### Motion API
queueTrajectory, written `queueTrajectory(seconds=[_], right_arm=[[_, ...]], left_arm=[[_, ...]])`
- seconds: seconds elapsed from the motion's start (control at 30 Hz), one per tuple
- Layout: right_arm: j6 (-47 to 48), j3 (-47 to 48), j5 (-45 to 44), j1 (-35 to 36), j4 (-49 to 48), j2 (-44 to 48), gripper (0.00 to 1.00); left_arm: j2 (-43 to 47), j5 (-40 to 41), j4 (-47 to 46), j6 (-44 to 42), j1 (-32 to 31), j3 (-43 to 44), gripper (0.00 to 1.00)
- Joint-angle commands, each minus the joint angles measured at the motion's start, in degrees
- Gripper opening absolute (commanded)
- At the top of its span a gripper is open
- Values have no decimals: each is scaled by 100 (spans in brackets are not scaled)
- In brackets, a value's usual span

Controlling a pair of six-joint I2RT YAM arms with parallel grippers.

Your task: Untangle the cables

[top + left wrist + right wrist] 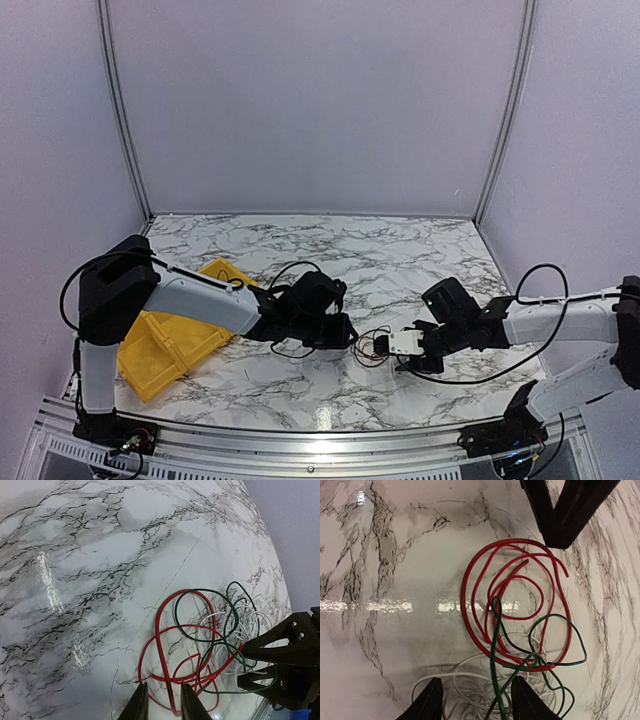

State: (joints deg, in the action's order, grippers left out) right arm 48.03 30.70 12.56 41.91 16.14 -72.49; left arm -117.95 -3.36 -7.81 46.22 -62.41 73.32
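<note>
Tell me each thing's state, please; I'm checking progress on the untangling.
red cable, looped, tangled with the green.
green cable, woven through red and white.
white cable, bunched, tangled with the green.
left gripper, slightly open astride a red loop.
right gripper, open over white and green strands.
yellow bin, open side up, contents unclear.

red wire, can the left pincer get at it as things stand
Probably yes: the left pincer straddles a strand of the red wire, and nothing covers it there.
</note>
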Motion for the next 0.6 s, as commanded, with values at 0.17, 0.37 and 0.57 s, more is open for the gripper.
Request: queueTrajectory(seconds=[0.17,0.37,0.57], right_arm=[[-83,50,-298,45,-120,-245,46],[-83,50,-322,47,-120,-255,46],[-91,35,-367,45,-129,-257,46]], left_arm=[[-210,-408,-300,181,54,144,24],[-289,-511,-321,213,54,164,18],[-317,-622,-344,224,54,216,10]])
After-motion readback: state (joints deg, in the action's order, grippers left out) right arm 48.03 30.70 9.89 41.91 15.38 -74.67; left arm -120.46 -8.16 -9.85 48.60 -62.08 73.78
